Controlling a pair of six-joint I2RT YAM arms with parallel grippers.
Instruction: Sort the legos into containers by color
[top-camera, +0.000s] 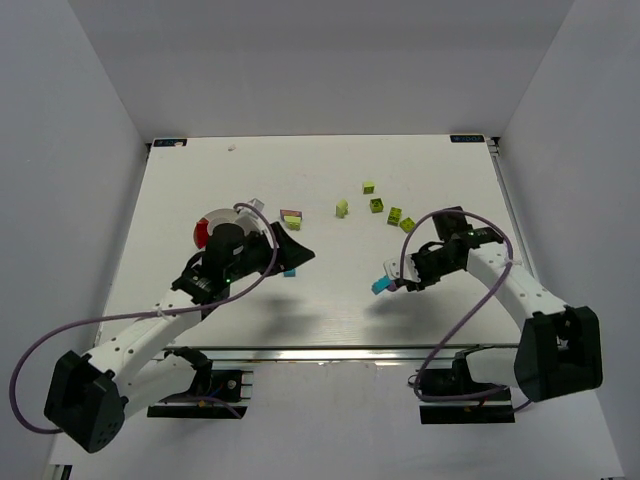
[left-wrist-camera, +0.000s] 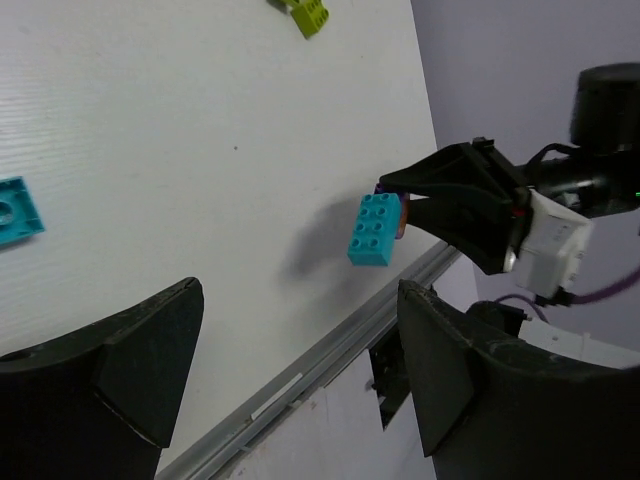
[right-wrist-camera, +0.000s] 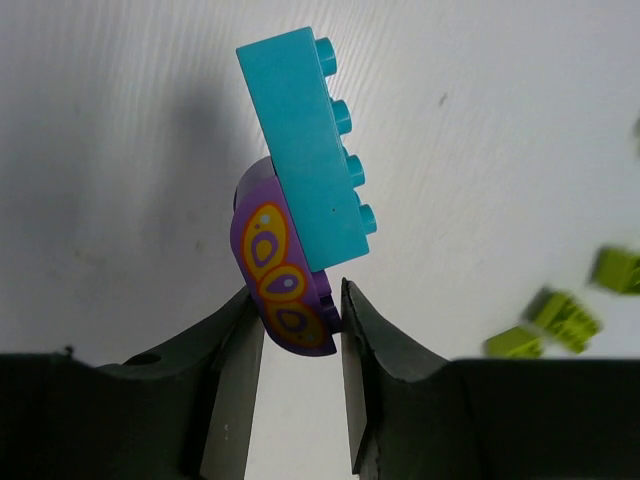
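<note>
Right claw (right-wrist-camera: 297, 292), clenched on a purple rounded plastic lego (right-wrist-camera: 275, 270) with a teal-blue brick (right-wrist-camera: 305, 150) jutting past its tips, hangs by the table's (top-camera: 450, 180) near edge; I see the divided white dish (top-camera: 222, 212) well leftward, beside the released left claw (top-camera: 296, 252).

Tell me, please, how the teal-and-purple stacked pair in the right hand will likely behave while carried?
Probably rigid and light: both look like hard plastic. The right hand pinches only the purple piece, so the teal brick stacked on it could pop off if bumped.
</note>
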